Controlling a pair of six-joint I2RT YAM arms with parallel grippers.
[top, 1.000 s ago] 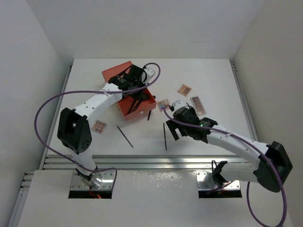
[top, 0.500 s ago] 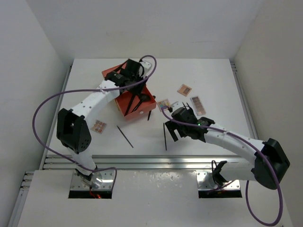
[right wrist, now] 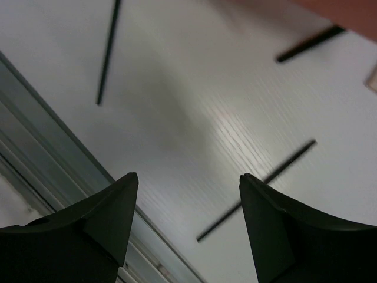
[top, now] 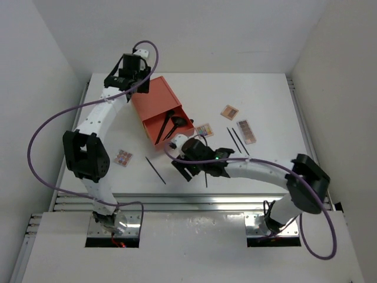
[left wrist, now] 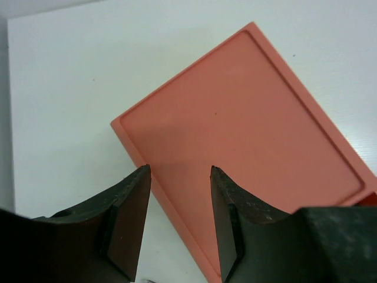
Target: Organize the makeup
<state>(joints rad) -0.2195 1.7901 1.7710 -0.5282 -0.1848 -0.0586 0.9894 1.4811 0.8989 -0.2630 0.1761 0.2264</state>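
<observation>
1. The table (top: 271, 88) holds everything. The orange-red box (top: 154, 101) stands left of its middle, and every place below is given from that box.
2. The box's open drawer (top: 152, 131) juts from its near end. Black brushes (top: 169, 125) lie in it, one with a flared head (I cannot tell exactly how many).
3. The left gripper (left wrist: 179, 177) hangs above the box's lid at its far-left corner, fingers apart with nothing between them. It is well apart from any loose makeup.
4. The right gripper (right wrist: 185, 183) is low over the table on the box's near side, just past the drawer, fingers apart and empty. It is clearly the nearer arm.
5. There are four palettes. One (top: 204, 129) is just right of the drawer and two (top: 230, 111) (top: 246, 131) are farther right. The last (top: 123, 157) is near-left of the box.
6. The thin black stick (right wrist: 259, 187) lies on the table right under the right gripper. Its long axis slants across the gap between the fingers toward the right one. I judge the wrist must turn so the fingers straddle it crosswise. A second stick (top: 156, 170) lies near-left of the drawer, and a pair of sticks (top: 235, 140) lies right of the box.
</observation>
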